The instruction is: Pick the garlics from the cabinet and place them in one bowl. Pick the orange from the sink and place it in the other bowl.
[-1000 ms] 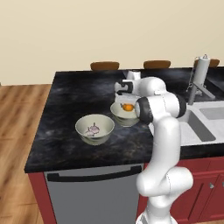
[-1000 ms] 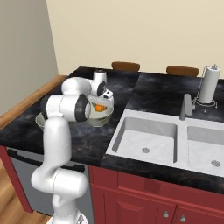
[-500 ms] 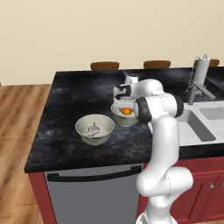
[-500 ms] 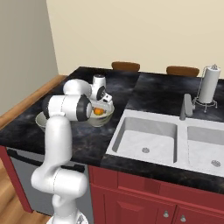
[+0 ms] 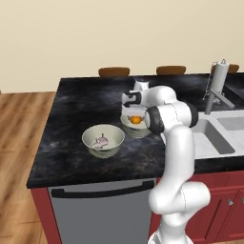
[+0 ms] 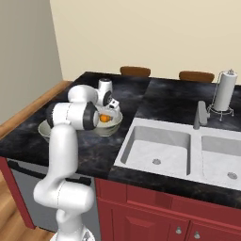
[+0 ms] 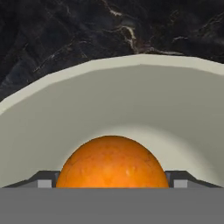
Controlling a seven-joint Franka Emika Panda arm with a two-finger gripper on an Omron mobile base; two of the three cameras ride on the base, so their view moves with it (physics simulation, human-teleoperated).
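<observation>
Black marbled worktop [image 5: 81, 102] of a kitchen island, seen from both sides of the arm and from the hand. The gripper [image 5: 135, 116] reaches down into the farther of two pale bowls, the bowl with the orange [image 5: 137, 131], which stands near the middle of the worktop, just beside the sink's left edge. The orange [image 7: 112, 162] is held up at about the height of this bowl's rim; in the hand view it lies directly between the two finger tips [image 7: 43, 180], of which only small grey stubs show at either side of the fruit, the rest being cut off by the lower edge. The fingers flank the orange closely and hold it. In the right base view the orange [image 6: 104, 118] is partly masked by the arm's elbow and the gripper [image 6: 109, 111] above it.

The nearer bowl [image 5: 103, 140] stands toward the front left edge of the worktop; the garlics [image 5: 102, 141] lie in it, their number hard to make out. From the right, this bowl [image 6: 44, 130] is mostly hidden behind the arm.

The sink [image 6: 157, 146] is a double basin sunk in the right part of the worktop, with a tap [image 6: 201, 114] behind it.
</observation>
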